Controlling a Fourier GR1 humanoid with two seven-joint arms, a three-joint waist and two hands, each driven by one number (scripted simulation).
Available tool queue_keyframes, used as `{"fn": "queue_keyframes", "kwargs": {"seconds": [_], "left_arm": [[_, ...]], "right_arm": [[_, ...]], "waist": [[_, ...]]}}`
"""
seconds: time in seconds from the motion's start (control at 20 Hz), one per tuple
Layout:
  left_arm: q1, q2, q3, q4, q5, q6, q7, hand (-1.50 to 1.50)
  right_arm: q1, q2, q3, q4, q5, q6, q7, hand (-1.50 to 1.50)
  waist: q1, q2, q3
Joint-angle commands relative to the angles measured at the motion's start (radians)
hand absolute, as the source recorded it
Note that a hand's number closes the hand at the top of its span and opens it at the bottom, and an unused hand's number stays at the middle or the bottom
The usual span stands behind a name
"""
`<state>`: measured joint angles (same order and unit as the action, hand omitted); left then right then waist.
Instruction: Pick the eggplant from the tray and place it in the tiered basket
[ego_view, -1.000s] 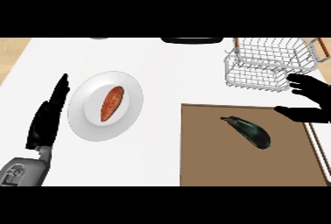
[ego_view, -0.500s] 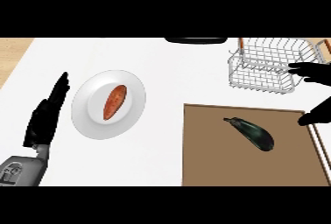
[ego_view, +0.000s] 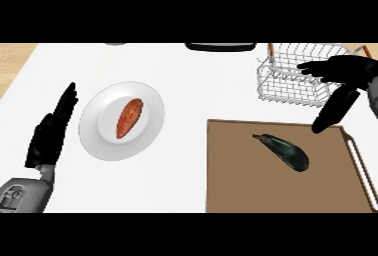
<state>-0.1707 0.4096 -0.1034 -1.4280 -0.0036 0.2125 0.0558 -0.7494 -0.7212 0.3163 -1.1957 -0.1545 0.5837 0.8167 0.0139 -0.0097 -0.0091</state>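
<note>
Eggplant (ego_view: 284, 152) lies untouched on the brown tray (ego_view: 236, 190), which sits on the white counter (ego_view: 184, 85) below the wire basket (ego_view: 295, 80). Right hand (ego_view: 347, 75) hovers open over the basket's near edge, holding nothing. Left hand (ego_view: 52, 132) rests open beside a plate (ego_view: 96, 125) with an orange vegetable (ego_view: 129, 117).

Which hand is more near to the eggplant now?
Right. The right hand is up and to the right of the eggplant, beside the basket; the left hand rests far across the plate.

head view | steeply down on counter (ego_view: 192, 90); forearms enter from lower-left and right edges
</note>
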Motion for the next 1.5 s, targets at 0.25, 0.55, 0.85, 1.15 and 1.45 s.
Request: {"fn": "queue_keyframes", "kwargs": {"seconds": [0.25, 0.55, 0.85, 1.15, 1.45], "left_arm": [[0.0, -0.028, 0.015, 0.047, -0.001, -0.012, -0.041, 0.0], [0.023, -0.01, 0.015, 0.008, -0.027, -0.003, -0.024, 0.0], [0.016, -0.019, 0.02, -0.037, -0.029, 0.001, 0.027, 0.0], [0.048, -0.055, 0.03, -0.029, -0.043, 0.005, 0.006, 0.0], [0.025, -0.006, 0.085, -0.026, -0.026, -0.074, -0.003, 0.0]], "right_arm": [[-0.044, 0.133, 0.081, 0.111, 0.033, 0.055, 0.126, -1.5], [0.022, 0.125, 0.121, 0.088, 0.057, 0.041, 0.125, -1.5], [0.082, 0.105, 0.139, 0.027, 0.073, 0.061, 0.106, -1.5], [0.034, 0.147, 0.147, -0.069, 0.124, 0.085, 0.21, -1.5], [0.105, 0.135, 0.139, -0.095, 0.223, 0.09, 0.129, -1.5]], "waist": [[0.004, 0.015, 0.007], [0.003, 0.012, 0.009], [-0.01, 0.007, 0.009], [-0.012, 0.006, 0.008], [-0.01, 0.008, 0.009]]}}
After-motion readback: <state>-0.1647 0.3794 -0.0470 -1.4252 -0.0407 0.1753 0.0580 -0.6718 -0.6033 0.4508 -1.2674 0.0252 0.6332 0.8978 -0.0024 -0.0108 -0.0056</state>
